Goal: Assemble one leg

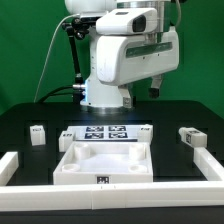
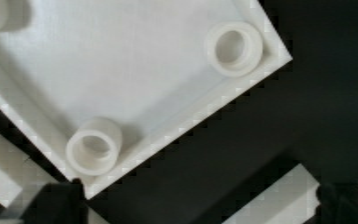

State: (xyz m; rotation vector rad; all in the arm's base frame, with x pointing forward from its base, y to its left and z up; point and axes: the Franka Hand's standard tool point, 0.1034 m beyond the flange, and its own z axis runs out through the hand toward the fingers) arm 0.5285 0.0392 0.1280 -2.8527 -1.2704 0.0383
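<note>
The wide white panel [image 1: 100, 160] with corner sockets lies at the front middle of the black table. Small white legs with marker tags lie apart on the table: one at the exterior view's left [image 1: 38, 133], one right of the marker board [image 1: 146, 129], one further right [image 1: 190, 137]. My gripper [image 1: 153, 87] hangs high above the table, near the panel's front right corner. In the wrist view my gripper [image 2: 197, 205] is open and empty, its dark fingertips [image 2: 51, 205] at the frame's edge. The panel [image 2: 140, 70] fills the upper left of that view, with two round sockets [image 2: 238, 48]. No leg shows there.
The marker board [image 1: 107, 132] lies flat just behind the panel. A low white wall borders the table at the exterior view's left [image 1: 20, 165], right [image 1: 205, 165] and front [image 1: 110, 197]. The arm's white base [image 1: 105, 90] stands at the back middle.
</note>
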